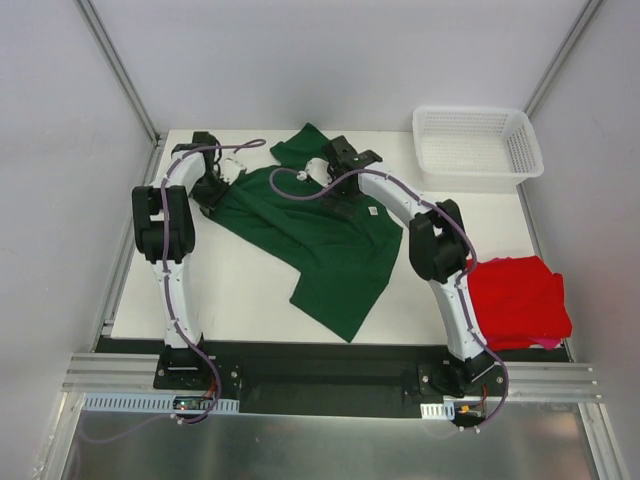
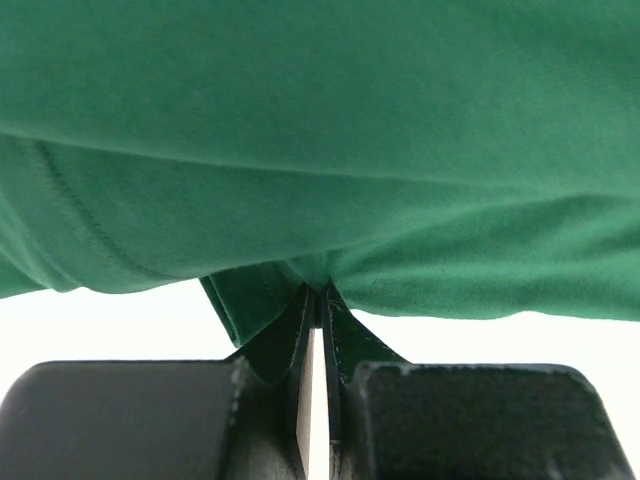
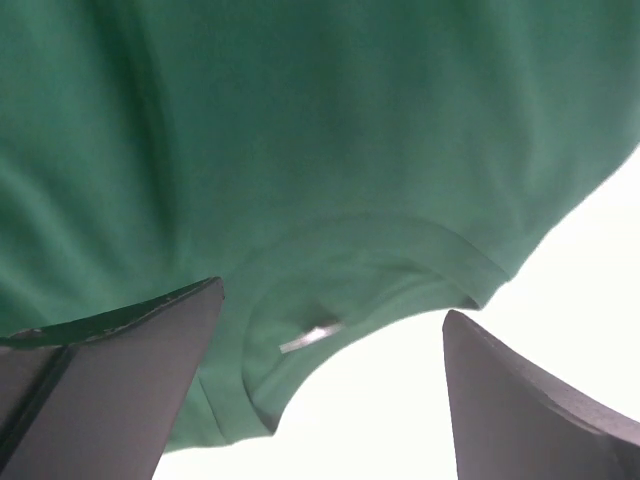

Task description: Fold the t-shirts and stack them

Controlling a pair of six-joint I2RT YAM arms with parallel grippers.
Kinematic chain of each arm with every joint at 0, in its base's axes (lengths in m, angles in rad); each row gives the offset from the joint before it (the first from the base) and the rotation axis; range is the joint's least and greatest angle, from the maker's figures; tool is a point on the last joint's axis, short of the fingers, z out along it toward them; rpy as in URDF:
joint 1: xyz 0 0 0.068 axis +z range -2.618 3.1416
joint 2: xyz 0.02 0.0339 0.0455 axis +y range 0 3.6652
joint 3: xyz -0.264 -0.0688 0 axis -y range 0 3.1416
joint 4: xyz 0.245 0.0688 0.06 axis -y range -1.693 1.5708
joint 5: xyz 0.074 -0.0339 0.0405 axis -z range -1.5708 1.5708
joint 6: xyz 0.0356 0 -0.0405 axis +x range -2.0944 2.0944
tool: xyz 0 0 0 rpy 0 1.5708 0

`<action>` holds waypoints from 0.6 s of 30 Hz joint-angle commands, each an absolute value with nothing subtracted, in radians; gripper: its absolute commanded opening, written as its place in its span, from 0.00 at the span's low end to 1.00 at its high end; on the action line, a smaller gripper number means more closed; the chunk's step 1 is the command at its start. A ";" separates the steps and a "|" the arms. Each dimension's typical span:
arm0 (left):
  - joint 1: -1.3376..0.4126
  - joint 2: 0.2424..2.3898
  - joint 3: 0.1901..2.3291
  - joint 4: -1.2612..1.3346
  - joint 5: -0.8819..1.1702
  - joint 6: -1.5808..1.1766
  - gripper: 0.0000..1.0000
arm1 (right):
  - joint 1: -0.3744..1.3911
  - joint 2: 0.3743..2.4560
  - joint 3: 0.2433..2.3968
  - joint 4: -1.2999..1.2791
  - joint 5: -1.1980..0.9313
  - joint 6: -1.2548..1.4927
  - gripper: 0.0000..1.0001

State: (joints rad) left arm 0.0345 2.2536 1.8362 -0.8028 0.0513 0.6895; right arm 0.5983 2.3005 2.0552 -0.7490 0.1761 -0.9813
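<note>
Dark green t-shirt [image 1: 335, 255] spread mid-frame on worktop [image 1: 230, 310]. Left end effector [image 2: 315, 300] clenched on a pinch of its cloth, upper left. Right end effector [image 3: 332, 300] released, jaws wide over the collar [image 3: 385, 270]. Red t-shirt [image 1: 515, 300] lies lower right.

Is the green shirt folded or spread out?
Spread out: the green shirt lies open across the table, wrinkled, with no neat fold.

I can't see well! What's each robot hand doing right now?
Left hand: shut on the green t-shirt.
Right hand: open, holding nothing.
</note>
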 commanded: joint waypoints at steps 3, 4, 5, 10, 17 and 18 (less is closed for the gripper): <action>0.043 2.092 1.726 -0.876 0.084 0.672 0.00 | 0.632 2.348 2.043 -0.716 0.115 -1.015 0.96; 0.041 2.071 1.712 -0.879 0.084 0.669 0.00 | 0.635 2.353 2.036 -0.706 0.112 -1.028 0.96; 0.041 2.060 1.703 -0.880 0.084 0.670 0.00 | 0.635 2.361 2.040 -0.698 0.112 -1.028 0.96; 0.040 2.008 1.684 -0.900 0.083 0.676 0.00 | 0.635 2.428 2.095 -0.712 0.149 -1.029 0.96; 0.040 1.960 1.680 -0.923 0.084 0.675 0.00 | 0.646 2.462 2.095 -0.727 0.261 -1.104 0.96; 0.037 1.951 1.678 -0.934 0.087 0.673 0.00 | 0.646 2.462 2.089 -0.727 0.267 -1.108 0.96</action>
